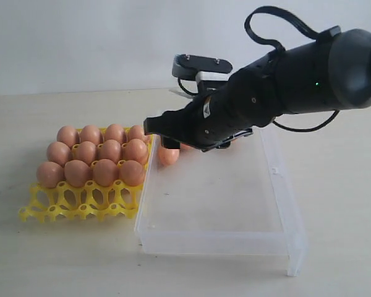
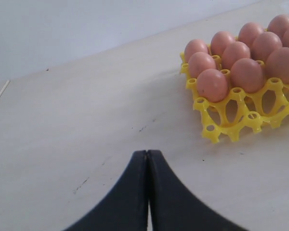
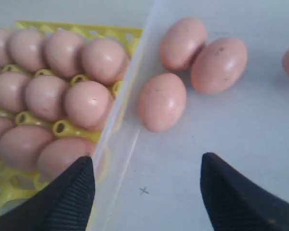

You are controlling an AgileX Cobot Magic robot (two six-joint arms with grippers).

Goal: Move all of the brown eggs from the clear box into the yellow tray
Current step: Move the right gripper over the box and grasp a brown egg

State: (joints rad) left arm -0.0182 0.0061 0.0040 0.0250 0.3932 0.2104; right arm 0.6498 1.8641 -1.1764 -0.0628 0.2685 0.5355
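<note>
Black robot arm and two pairs of dark fingers.
The matte black right arm (image 1: 284, 80) is built of rounded, barrel-shaped housings, with a small green light (image 1: 317, 83) glowing on its side and a small white sticker (image 1: 206, 110) nearer the wrist. A thin black cable (image 1: 278, 17) loops above it. A flat black plate (image 1: 201, 62) with two pale screw heads sits on a light bracket. The right gripper (image 3: 148, 159) has black tapered fingers (image 3: 67, 202) with finely ribbed faces; the left gripper (image 2: 147, 154) has smooth black ones.

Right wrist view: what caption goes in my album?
Open black end effector near orange-brown oval eggs in the clear plastic box, beside the yellow plastic egg tray.
</note>
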